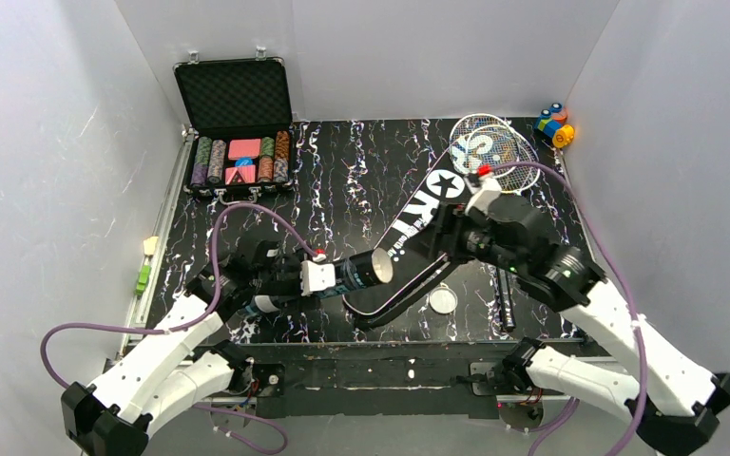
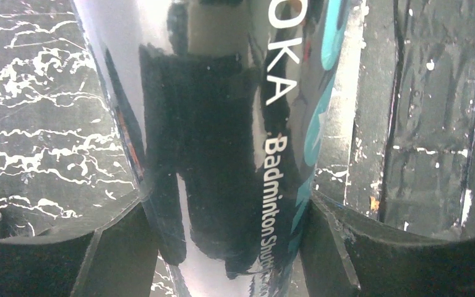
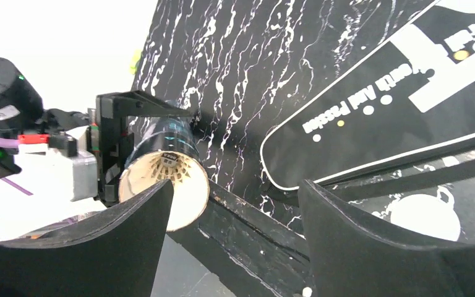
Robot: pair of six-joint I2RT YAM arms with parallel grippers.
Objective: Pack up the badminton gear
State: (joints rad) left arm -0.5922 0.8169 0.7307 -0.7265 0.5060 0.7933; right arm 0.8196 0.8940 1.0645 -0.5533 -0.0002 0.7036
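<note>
Back-left on the table [image 1: 342, 161]: poker chip case [image 1: 236, 133]. Back-right: toy blocks [image 1: 555, 124] beside the rackets [image 1: 489, 144]. White lid [image 1: 443, 300] near the front edge. Front-centre, left gripper [image 1: 340, 275] clamps the tube [image 1: 366, 271], long axis left-right, open mouth facing right. Right gripper [image 3: 235, 185] is spread, empty, above the diagonal SPORT bag [image 1: 428, 204].

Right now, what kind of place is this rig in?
Probably a lab test cell, not a court: plain white walls box in a black marbled table, and unrelated props share it, a poker chip case, toy blocks and a shuttlecock tube.
</note>
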